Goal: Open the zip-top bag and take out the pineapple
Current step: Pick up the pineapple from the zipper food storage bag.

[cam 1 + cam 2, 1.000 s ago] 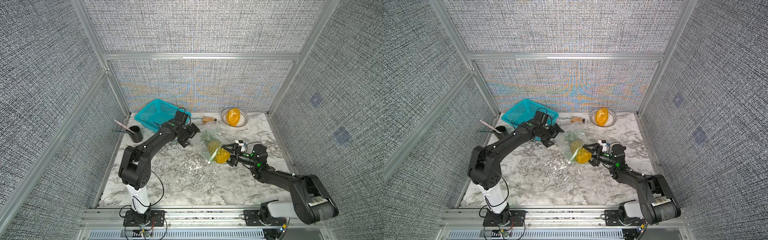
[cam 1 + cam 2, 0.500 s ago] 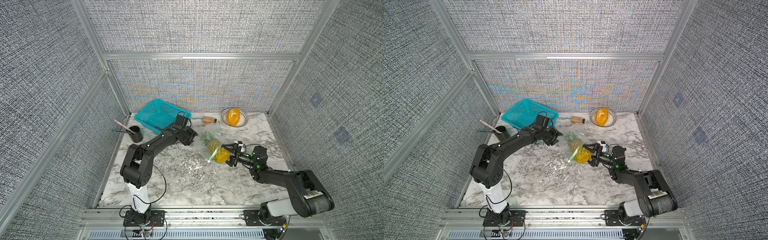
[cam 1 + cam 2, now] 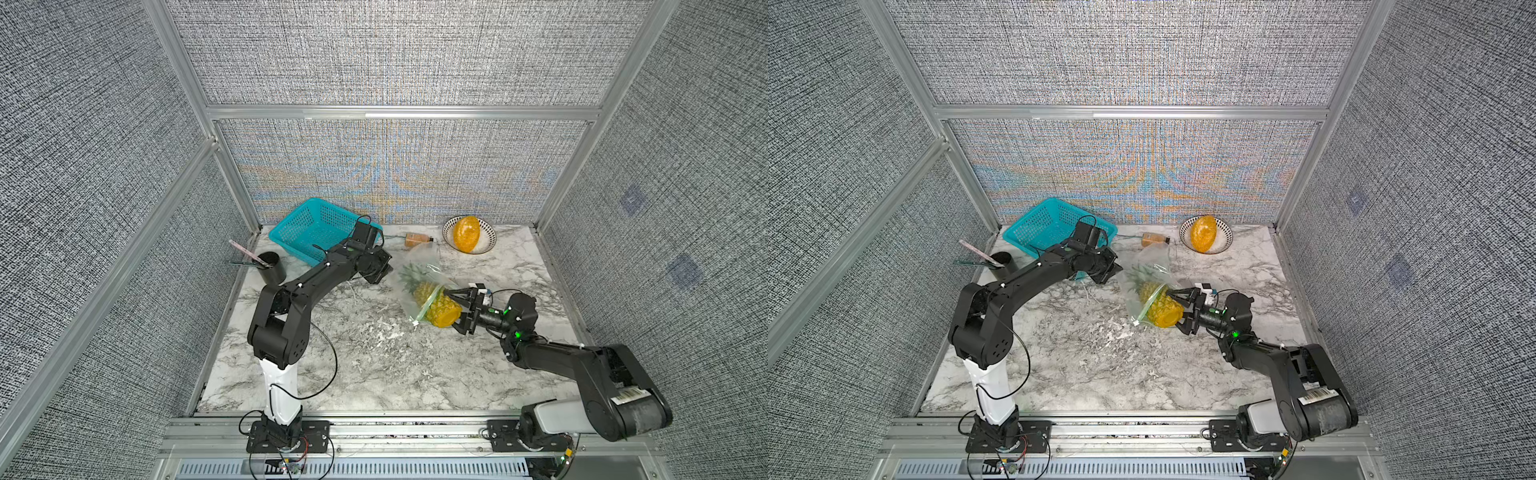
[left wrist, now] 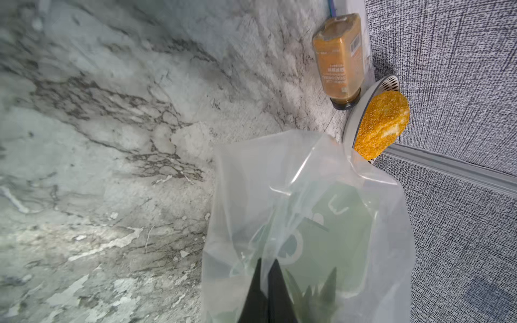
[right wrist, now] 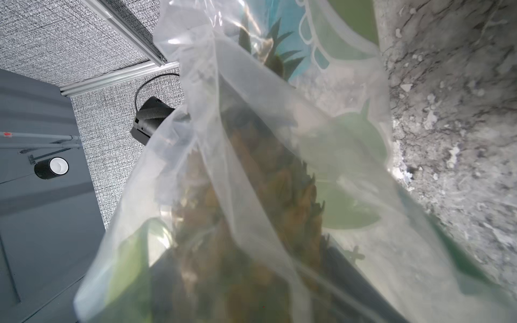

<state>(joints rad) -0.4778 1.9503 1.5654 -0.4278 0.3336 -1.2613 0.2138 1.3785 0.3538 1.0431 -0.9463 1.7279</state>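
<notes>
Protruding base-first from the mouth of the zip-top bag point(image 3: 420, 261), the pineapple point(image 3: 441, 311) sits between the wide-spread jaws of the right gripper point(image 3: 456, 312), which clasp its scaly body. Its crown lies inside the film, away from that gripper. The left gripper point(image 3: 383, 272) is pinched tight on the bag's crown end. A brown bottle point(image 4: 340, 56) and a striped bowl point(image 4: 384, 84) lie beyond it.
</notes>
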